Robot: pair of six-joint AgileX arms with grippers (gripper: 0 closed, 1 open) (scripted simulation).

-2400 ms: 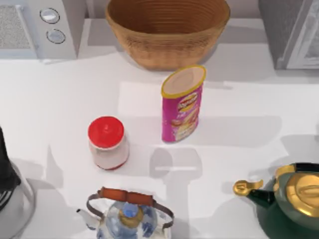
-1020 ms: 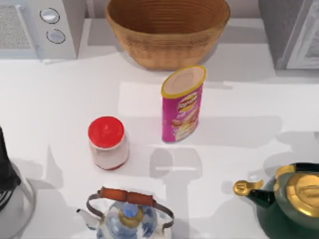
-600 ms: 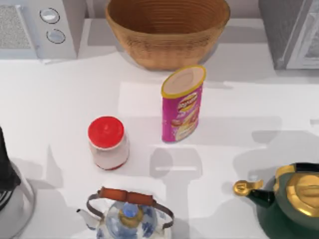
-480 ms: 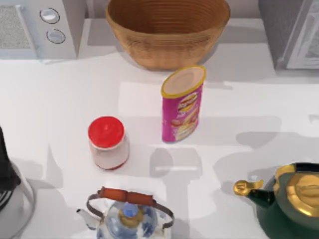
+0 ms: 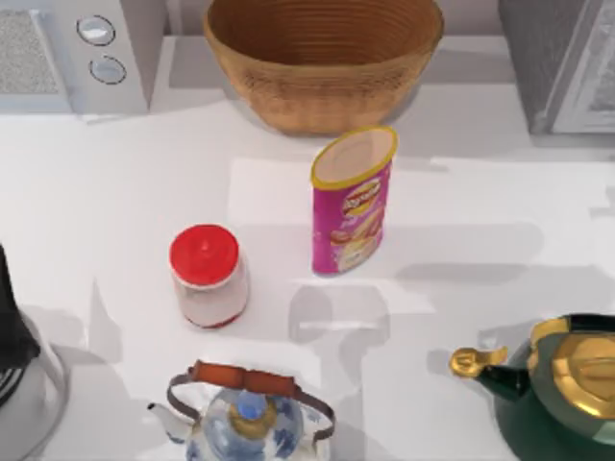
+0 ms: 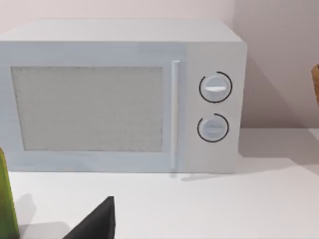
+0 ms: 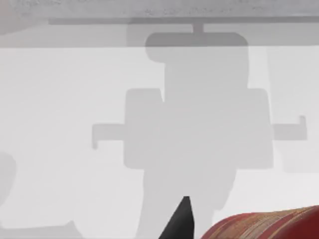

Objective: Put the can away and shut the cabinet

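Note:
The can [image 5: 352,200], a tall pink tube with a yellow rim, stands upright near the middle of the table in the top view, with nothing touching it. The grey cabinet [image 5: 553,60] stands at the far right corner, with a paler panel at the picture's edge. A black piece of my left gripper [image 6: 95,223] shows in the left wrist view, facing the microwave [image 6: 119,94]. A black piece of my right gripper [image 7: 179,222] shows in the right wrist view, above white table that carries its broad shadow.
A wicker basket [image 5: 322,58] sits behind the can and a microwave [image 5: 72,53] at the far left. A red-lidded jar [image 5: 206,275], a blue-and-white kettle [image 5: 245,413] and a green-and-gold teapot [image 5: 562,394] stand nearer. A reddish striped thing [image 7: 259,225] lies by my right gripper.
The arm's shadows on the right side of the table have slid and changed shape. The can and the other things stand where they were.

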